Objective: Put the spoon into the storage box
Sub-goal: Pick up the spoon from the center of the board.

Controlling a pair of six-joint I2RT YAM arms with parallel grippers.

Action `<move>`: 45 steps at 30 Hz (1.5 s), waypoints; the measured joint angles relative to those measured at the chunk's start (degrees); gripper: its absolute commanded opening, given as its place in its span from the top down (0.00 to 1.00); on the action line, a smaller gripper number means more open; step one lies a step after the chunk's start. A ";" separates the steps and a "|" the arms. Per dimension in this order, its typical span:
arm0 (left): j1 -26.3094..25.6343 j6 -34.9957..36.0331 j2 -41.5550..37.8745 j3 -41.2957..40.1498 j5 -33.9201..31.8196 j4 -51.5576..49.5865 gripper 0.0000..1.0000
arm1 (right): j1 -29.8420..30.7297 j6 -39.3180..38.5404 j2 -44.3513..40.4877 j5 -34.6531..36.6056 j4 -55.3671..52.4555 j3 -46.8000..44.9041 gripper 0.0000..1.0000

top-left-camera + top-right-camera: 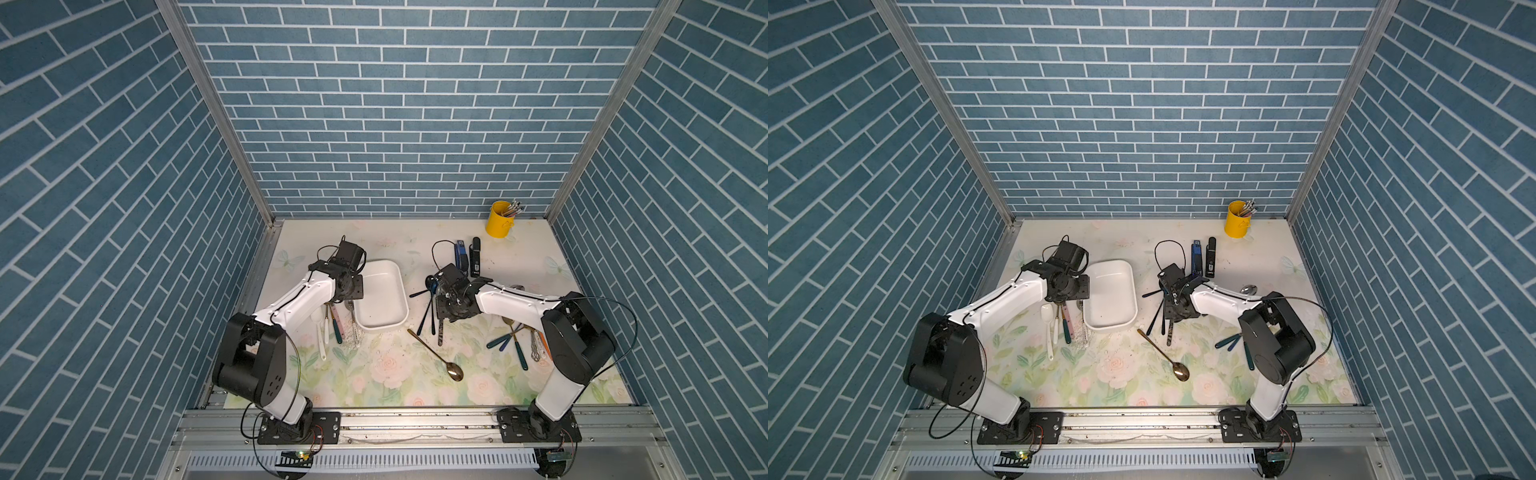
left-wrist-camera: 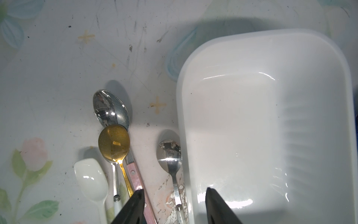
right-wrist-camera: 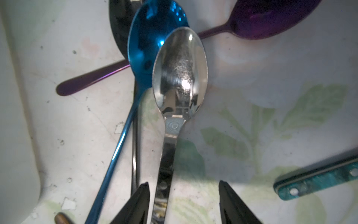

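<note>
The storage box (image 1: 382, 295), a shallow white tray, lies left of centre in both top views with nothing in it (image 1: 1111, 295). My left gripper (image 2: 175, 190) hangs open over its rim (image 2: 182, 108). The marbled handle of a silver spoon (image 2: 169, 153) lies on the table between the fingers, right beside the box wall. My right gripper (image 3: 184, 182) is open above another silver spoon (image 3: 180, 73). That spoon's handle runs between the jaws, close to one finger (image 3: 143, 195), and is not gripped.
Beside the left gripper lie a gold spoon (image 2: 114, 143), a silver spoon (image 2: 110, 108) and a white spoon (image 2: 91, 180). Blue (image 3: 149, 38) and purple (image 3: 271, 17) spoons lie by the right gripper. A long gold spoon (image 1: 436, 355) lies centre front. A yellow cup (image 1: 498, 220) stands at the back right.
</note>
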 measured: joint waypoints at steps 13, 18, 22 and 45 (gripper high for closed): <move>0.02 0.00 -0.20 -0.02 -0.44 0.00 0.43 | 0.44 0.07 2.89 -0.07 -1.60 2.05 0.46; 0.02 0.00 -0.76 -0.04 -0.61 0.00 0.43 | 0.44 0.55 4.68 -0.79 -1.97 2.03 0.53; 0.02 0.00 -0.85 -0.57 -0.63 0.02 0.43 | 0.42 0.46 5.25 -1.49 -1.92 2.03 0.64; 3.50 -0.44 -0.85 -1.77 4.31 1.92 0.43 | -1.84 -1.29 0.87 -0.76 -2.60 -0.22 0.90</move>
